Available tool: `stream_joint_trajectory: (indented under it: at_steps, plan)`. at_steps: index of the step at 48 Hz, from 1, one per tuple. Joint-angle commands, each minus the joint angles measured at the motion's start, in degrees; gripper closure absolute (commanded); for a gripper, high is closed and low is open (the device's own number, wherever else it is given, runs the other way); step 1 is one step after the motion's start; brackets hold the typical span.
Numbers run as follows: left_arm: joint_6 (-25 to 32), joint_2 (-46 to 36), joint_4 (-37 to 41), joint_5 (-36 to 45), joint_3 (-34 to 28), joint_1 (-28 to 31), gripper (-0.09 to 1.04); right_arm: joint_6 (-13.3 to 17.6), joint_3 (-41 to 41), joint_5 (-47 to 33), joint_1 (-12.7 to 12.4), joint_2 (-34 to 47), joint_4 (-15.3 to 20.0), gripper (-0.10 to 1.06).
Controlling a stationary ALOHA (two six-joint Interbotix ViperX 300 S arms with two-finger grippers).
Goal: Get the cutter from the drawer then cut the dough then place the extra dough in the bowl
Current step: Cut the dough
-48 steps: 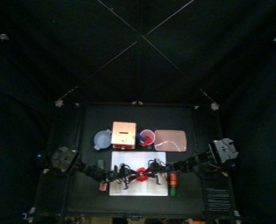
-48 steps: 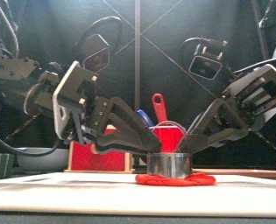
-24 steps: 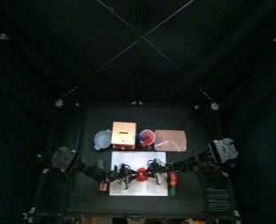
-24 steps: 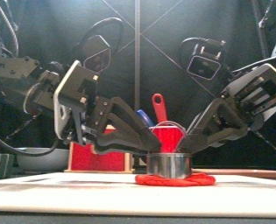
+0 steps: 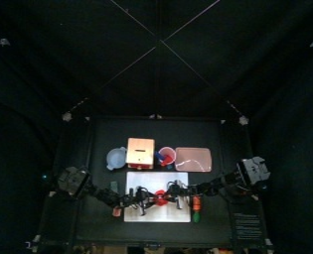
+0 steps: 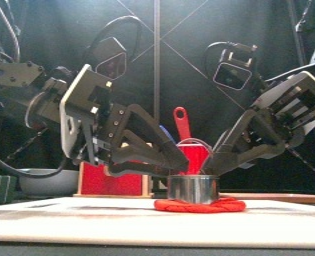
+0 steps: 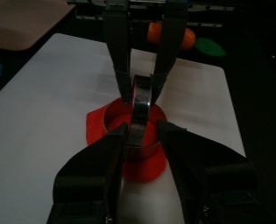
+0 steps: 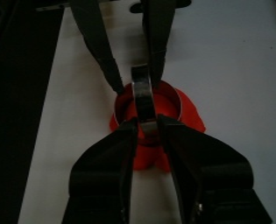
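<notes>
A round metal cutter (image 6: 193,187) stands on a flat red dough (image 6: 200,206) in the middle of the white cutting board (image 6: 66,215). My left gripper (image 6: 173,168) comes down from the left and is shut on the cutter's rim. From the right, my right gripper (image 6: 216,165) is shut on the opposite side of the rim. In the left wrist view the jaws meet on the cutter (image 7: 141,98) over the dough (image 7: 102,131). The right wrist view shows the same hold on the cutter (image 8: 152,92) and dough (image 8: 185,112). Seen from above, both grippers meet over the cutter (image 5: 160,195).
Behind the board stand the blue-grey bowl (image 5: 116,159), the wooden box (image 5: 140,151), a red cup (image 5: 166,154) with knives and the pink tray (image 5: 194,157). An orange toy (image 5: 195,203) and a green one (image 5: 195,213) lie at the board's right end.
My left gripper has shifted slightly toward the cutter and now hides part of the blue knife behind it. The cutter, dough and right gripper have stayed in place.
</notes>
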Motion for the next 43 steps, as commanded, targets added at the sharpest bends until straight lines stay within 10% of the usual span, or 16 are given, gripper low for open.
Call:
stream_joint_trajectory:
  at_steps: [1,43]
  plan:
    - [0.3,-0.4,-0.4,1.7,0.5,0.2,0.18,0.1,0.0,1.5,0.5,-0.1,-0.1,0.24]
    - [0.8,-8.3,7.3,-0.7,2.4,0.6,0.19,-0.2,-0.2,1.7,-0.3,-2.7,-0.9,0.21]
